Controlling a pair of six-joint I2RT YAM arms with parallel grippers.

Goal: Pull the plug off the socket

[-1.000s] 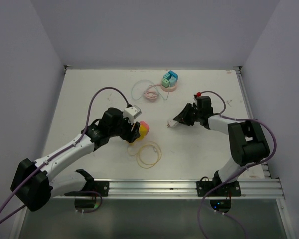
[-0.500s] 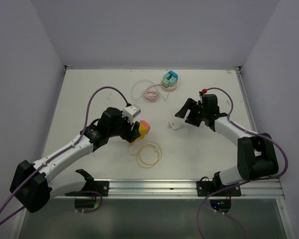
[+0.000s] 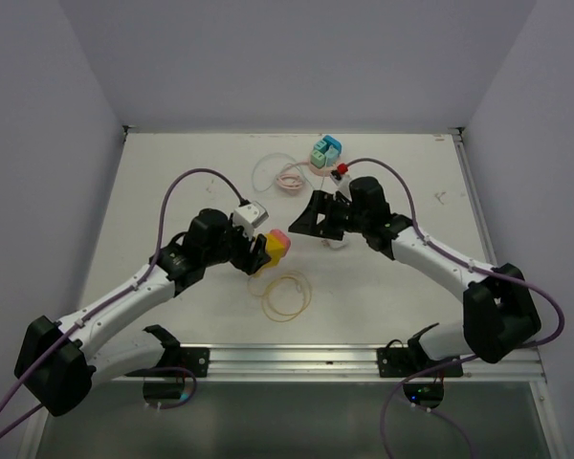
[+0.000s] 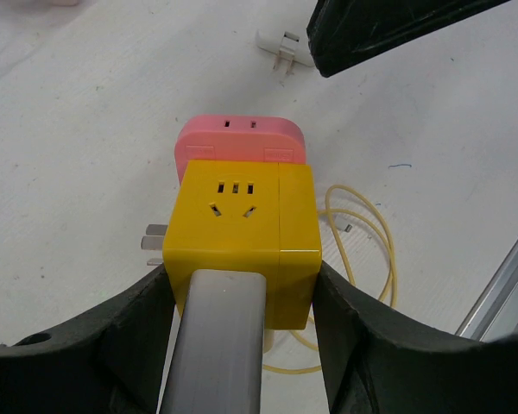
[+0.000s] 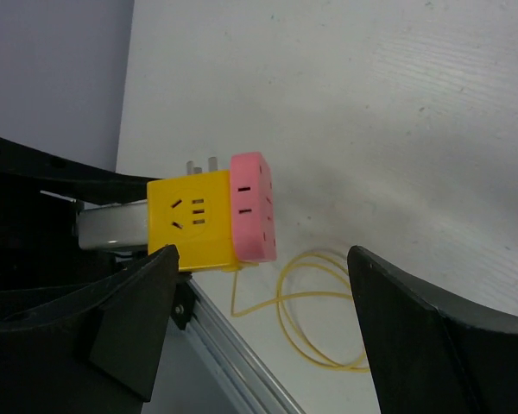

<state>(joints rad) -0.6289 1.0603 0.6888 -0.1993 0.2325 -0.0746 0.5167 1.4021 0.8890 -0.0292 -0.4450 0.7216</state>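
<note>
Left end effector (image 4: 242, 274): clamped on the yellow socket (image 4: 242, 216), one finger on each side wall. This leaves the top face and the far face bare. A pink block (image 4: 239, 138) sits on that far face, pointing away from the wrist and toward the other arm. Judged purpose: the left arm acts as an anchor, bracing the socket so a pull from the opposite side has something to work against.

Socket position: about mid-surface (image 3: 172, 172), a little toward the left and near edges, above a yellow cable loop (image 3: 285, 295). It looks lifted off the surface, but I can't be sure.

Plug (image 4: 281, 45): white, prongs showing. It lies loose on the surface just beyond the pink block, to its right and under the right arm. Nothing grips it and it is apart from the socket. Judgement: that plug is out, and the pink block remains mated to the socket.

Right end effector (image 5: 263, 259): jaws wide apart and empty, lined up on the pink block but short of touching it.

Poses: the left arm runs low and diagonal from the near-left corner, wrist aimed right. The right arm is stretched from the near-right corner, forearm crossing toward the middle, wrist aimed left. The two end effectors face each other.
</note>
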